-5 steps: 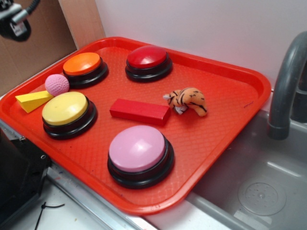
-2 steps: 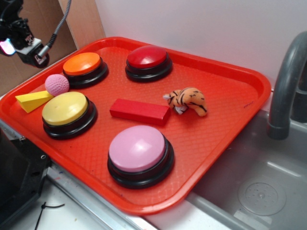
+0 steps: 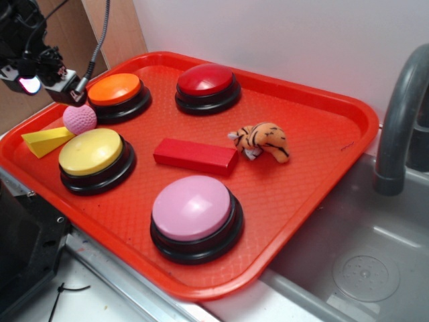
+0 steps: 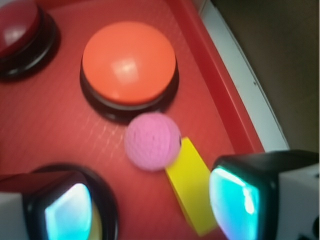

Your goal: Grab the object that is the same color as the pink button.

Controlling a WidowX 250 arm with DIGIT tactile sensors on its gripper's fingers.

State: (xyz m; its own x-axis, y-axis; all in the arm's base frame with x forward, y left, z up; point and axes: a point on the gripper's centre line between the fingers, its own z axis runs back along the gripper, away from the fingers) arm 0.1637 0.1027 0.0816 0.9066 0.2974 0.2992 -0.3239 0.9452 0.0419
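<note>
Red tray (image 3: 315,168) holds four buttons, a red block (image 3: 195,155), a toy tiger (image 3: 261,141), a yellow wedge (image 4: 192,192). Pink ball (image 4: 152,141) sits between orange button (image 4: 129,62) and wedge. My gripper (image 4: 150,205) hangs above it, fingers (image 4: 237,197) wide apart, empty.

Your black robot arm with its trailing grey cable sits at the upper left of the exterior view, tilted downward. Your black gripper with glowing cyan finger pads (image 3: 48,86) hangs in the air, clear of any surface. In the wrist view its two fingers (image 4: 250,192) stand wide apart at the bottom corners, and nothing is held between them.
</note>
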